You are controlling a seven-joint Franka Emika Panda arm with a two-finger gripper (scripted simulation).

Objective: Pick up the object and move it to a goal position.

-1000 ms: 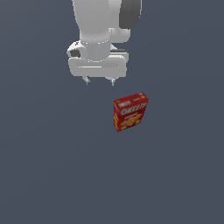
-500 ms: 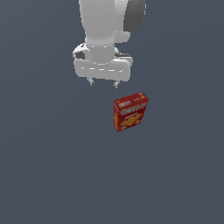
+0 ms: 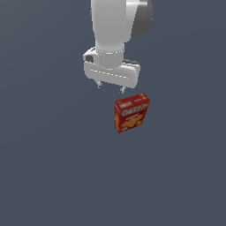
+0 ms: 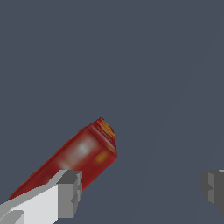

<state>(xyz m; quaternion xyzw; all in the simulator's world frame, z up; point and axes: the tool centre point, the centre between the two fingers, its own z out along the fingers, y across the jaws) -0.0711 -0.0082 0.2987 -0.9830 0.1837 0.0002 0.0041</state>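
The object is a small red cracker box (image 3: 131,112) with white lettering and orange crackers on its front, standing upright on the dark grey floor. My gripper (image 3: 111,88) hangs just above it and toward the exterior view's left, open and empty, its two fingertips spread wide. In the wrist view the box (image 4: 76,159) shows from above as a long red shape, partly behind one grey finger pad (image 4: 70,193). The other pad (image 4: 213,187) sits at the frame's edge, far from the box. Nothing lies between the fingers.
A plain dark grey floor (image 3: 53,176) fills both views. No other objects, containers or edges show, and no goal marker shows either.
The arm has moved toward the exterior view's right and slightly lower, closing in on the box. The box has stayed where it was. The gripper stays open.
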